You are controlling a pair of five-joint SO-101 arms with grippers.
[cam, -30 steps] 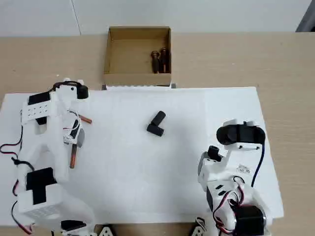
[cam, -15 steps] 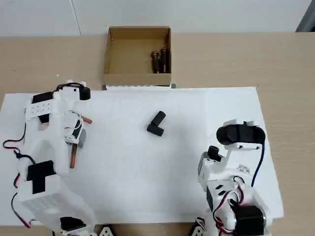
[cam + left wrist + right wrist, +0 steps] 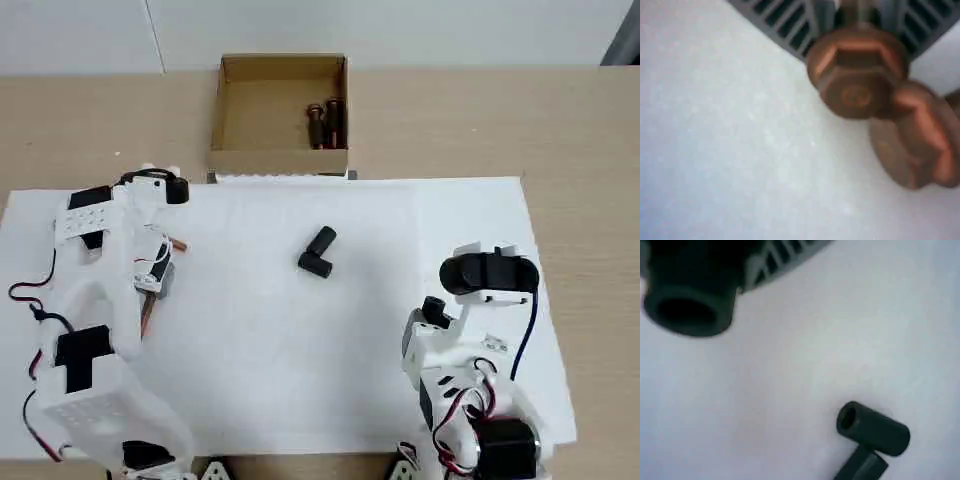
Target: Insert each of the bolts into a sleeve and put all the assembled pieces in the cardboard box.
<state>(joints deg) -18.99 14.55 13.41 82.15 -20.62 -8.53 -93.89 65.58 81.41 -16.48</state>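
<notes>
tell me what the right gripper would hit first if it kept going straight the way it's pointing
Probably the loose sleeves lying together on the white sheet, ahead of the right gripper and its held sleeve. Depth is unclear, so it could touch the sheet first.

- bolts (image 3: pixel 856 80): copper-orange, pretty shiny
- sleeve (image 3: pixel 690 305) by the grey slatted jaw: matte black, same as the 2 loose sleeves (image 3: pixel 322 240)
- cardboard box (image 3: pixel 262 115) at 12 o'clock: plain brown
- 2 pieces (image 3: pixel 325 122) inside it: darker copper
- sheet (image 3: pixel 300 360): white
- table (image 3: pixel 560 120): light tan
- arms (image 3: pixel 100 300) at 5 and 8 o'clock: white shells, black motors, red wires
</notes>
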